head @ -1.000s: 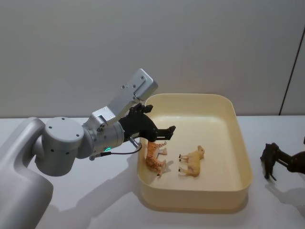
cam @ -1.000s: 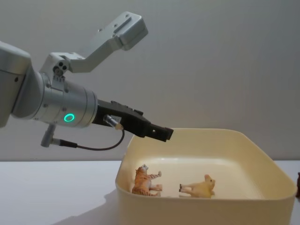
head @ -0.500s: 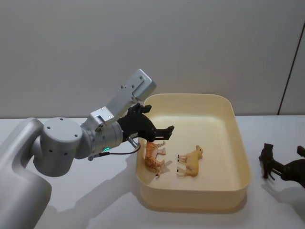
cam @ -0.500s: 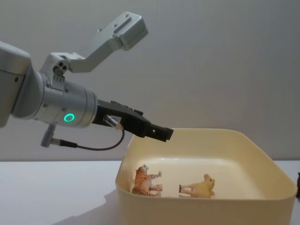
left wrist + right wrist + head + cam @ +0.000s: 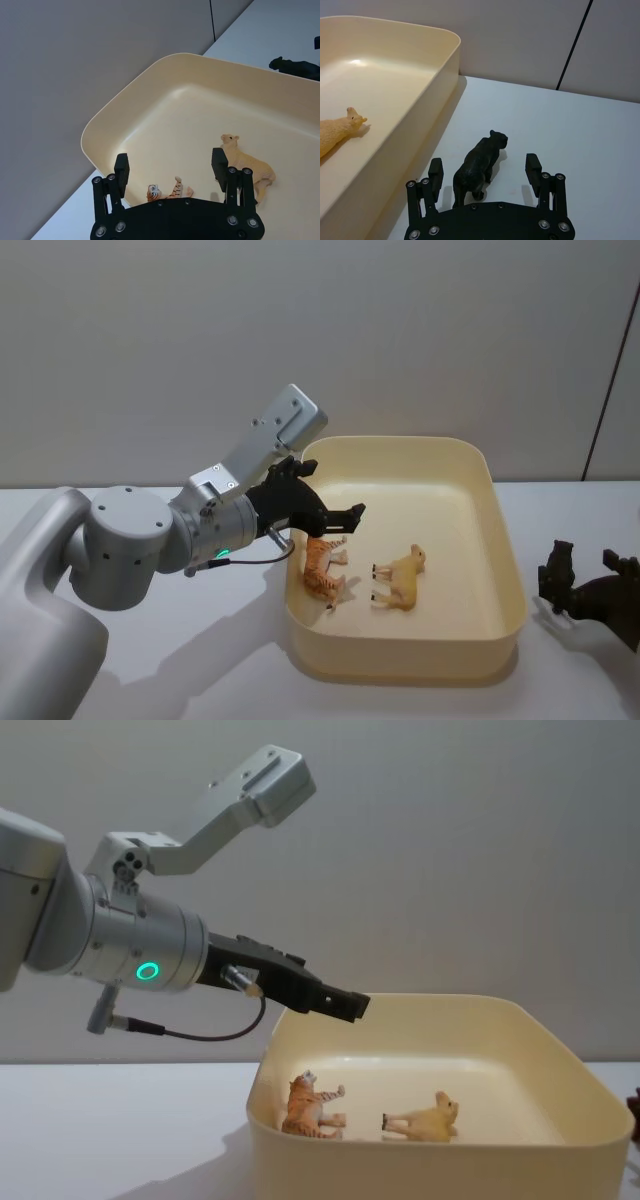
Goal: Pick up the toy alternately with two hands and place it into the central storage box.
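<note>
Right gripper (image 5: 485, 176) fingers spread wide, straddling black panther figure (image 5: 479, 165) untouched beside storage box (image 5: 443, 86); left gripper (image 5: 170, 167) agape, empty, above it.

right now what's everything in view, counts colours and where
storage box: one, cream-yellow, centre of the table
tiger toy: one, orange striped, inside the box, left side
tan animal toy: one, lying inside the box beside the tiger
dark animal toy: one, black, standing on the table right of the box
table: one, white
left gripper: black, open, above the box's left edge
right gripper: black, open, around the dark toy
</note>
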